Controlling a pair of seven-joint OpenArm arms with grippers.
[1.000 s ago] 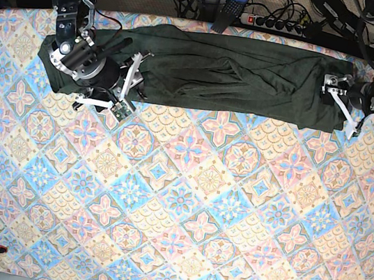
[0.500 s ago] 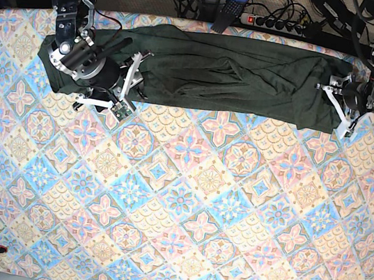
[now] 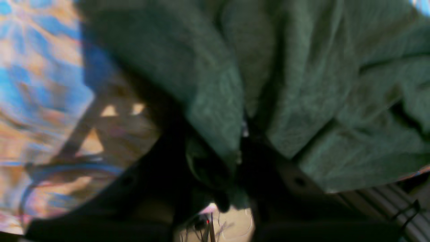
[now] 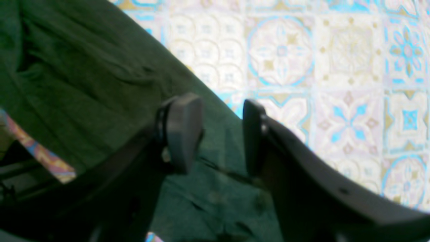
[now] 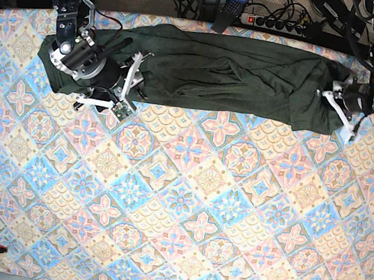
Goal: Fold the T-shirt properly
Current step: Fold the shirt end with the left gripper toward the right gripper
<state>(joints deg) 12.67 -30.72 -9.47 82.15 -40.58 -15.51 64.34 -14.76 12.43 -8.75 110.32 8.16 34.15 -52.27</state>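
Along the far edge of the tabletop (image 5: 184,203) the shirt (image 5: 232,73) lies in a long rumpled band. At its one end the left gripper (image 5: 334,98) has its jaws pinched on a fold of the shirt (the wrist view is blurred, but cloth bunches between them). The right gripper (image 5: 126,82) hovers over the other end, jaws parted, with fabric lying under the pads (image 4: 183,131).
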